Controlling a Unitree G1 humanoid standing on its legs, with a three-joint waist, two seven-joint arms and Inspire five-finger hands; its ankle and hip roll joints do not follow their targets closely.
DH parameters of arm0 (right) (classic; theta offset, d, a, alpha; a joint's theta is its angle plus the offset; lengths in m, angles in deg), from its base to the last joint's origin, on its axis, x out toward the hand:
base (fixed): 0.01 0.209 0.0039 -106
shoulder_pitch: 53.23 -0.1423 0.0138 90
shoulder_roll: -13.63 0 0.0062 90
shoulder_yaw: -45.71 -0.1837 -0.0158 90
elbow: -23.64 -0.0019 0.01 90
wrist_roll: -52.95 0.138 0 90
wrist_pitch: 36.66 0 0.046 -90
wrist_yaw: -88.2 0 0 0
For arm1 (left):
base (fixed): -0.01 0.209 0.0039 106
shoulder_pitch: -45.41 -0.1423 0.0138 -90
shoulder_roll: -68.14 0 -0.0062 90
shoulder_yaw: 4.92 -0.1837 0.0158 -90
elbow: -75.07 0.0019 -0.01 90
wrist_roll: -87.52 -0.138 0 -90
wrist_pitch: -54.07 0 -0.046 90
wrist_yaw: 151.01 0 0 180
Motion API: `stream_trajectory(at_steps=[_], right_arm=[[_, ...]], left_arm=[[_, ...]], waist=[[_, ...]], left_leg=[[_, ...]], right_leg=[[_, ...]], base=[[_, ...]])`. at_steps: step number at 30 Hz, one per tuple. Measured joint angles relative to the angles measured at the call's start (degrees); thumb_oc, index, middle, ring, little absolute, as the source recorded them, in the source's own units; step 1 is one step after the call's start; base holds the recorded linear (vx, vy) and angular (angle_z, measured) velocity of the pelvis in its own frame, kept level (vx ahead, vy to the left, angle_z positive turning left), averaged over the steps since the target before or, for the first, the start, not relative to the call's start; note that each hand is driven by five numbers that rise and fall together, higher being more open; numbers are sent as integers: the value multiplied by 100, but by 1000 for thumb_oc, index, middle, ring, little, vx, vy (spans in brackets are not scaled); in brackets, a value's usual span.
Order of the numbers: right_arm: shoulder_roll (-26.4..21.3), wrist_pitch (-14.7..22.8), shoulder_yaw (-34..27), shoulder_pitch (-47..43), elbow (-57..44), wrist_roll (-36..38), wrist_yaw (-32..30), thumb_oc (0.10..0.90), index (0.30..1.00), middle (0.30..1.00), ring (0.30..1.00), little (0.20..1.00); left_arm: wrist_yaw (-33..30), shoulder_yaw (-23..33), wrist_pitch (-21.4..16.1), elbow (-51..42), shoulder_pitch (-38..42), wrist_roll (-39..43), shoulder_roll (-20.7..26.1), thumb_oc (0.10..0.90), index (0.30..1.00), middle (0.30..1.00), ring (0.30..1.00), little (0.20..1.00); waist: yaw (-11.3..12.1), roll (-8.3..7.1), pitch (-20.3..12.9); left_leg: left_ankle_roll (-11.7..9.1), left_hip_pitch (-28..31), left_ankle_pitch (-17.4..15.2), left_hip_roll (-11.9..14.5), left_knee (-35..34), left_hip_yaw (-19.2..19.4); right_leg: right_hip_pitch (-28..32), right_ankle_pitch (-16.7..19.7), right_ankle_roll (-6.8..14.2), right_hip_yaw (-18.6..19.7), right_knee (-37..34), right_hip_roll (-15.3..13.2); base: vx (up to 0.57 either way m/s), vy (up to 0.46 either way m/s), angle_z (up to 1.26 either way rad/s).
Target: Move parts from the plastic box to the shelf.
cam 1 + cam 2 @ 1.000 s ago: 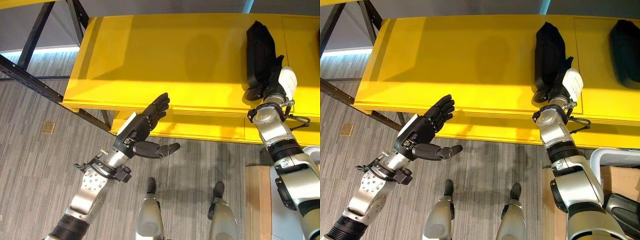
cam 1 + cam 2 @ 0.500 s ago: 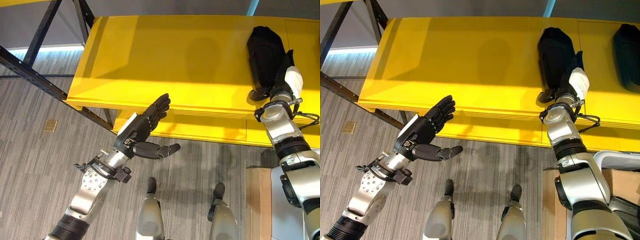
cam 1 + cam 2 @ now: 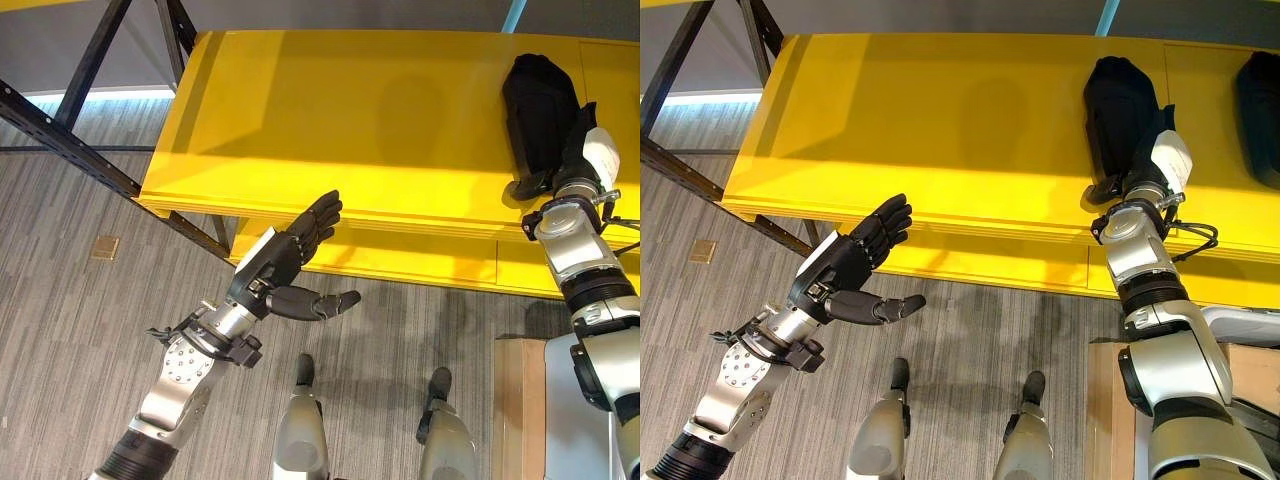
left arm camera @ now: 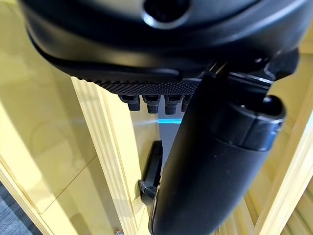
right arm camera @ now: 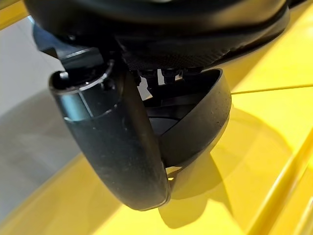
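Right robot hand open at the near end of a black part resting on the yellow shelf, having just released it. Left robot hand open and empty, held below the shelf edge. Another black part lying farther right.

Silver-grey jointed arms end in each dark robot hand, right hand's back covered white
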Motion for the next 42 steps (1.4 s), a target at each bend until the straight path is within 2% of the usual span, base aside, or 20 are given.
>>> stream_trajectory(at_steps=[10, 17, 23, 31, 42], right_arm=[[27, 59, -36, 0, -29, 1043, 56, 900, 1000, 1000, 1000, 1000], [224, 471, -524, -4, -54, 2263, -29, 900, 1000, 1000, 1000, 1000], [383, 822, -726, -5, -48, 2850, -18, 900, 1000, 1000, 1000, 1000], [462, 950, -761, -5, -46, 3031, -30, 900, 1000, 1000, 1000, 1000], [426, 882, -733, -8, -41, 2500, 43, 900, 1000, 1000, 1000, 1000]], left_arm=[[-12, 0, 0, 1, -5, -5, -1, 900, 1000, 1000, 1000, 1000], [-64, 0, 2, 16, -11, -54, -2, 900, 1000, 1000, 1000, 1000], [-138, 0, 1, 35, -10, -98, -2, 900, 1000, 1000, 1000, 1000], [-176, 0, 1, 79, -14, -98, -1, 900, 1000, 1000, 1000, 1000], [-292, -37, -1, 118, -19, -92, -2, 900, 1000, 1000, 1000, 1000]], waist=[[-4, 17, 6], [-15, 19, 5], [-17, 24, 2], [-17, 34, -4], [-11, 36, -4]], left_leg=[[4, 3, -3, -7, 19, -3], [4, 9, -3, -8, 44, -6], [5, 8, -4, -17, 72, -7], [26, 8, -18, -73, 89, -9], [39, -33, -34, -102, 100, -12]], right_leg=[[1, -1, -1, 4, 18, -8], [11, -3, -3, 8, 29, -11], [19, -2, -3, 12, 33, -21], [34, -2, -2, 15, 28, -76], [33, 7, 10, 6, -18, -108]], base=[[3, 2, 0], [17, 14, 0], [45, 34, 0], [50, 43, 1], [2, 3, 0]])
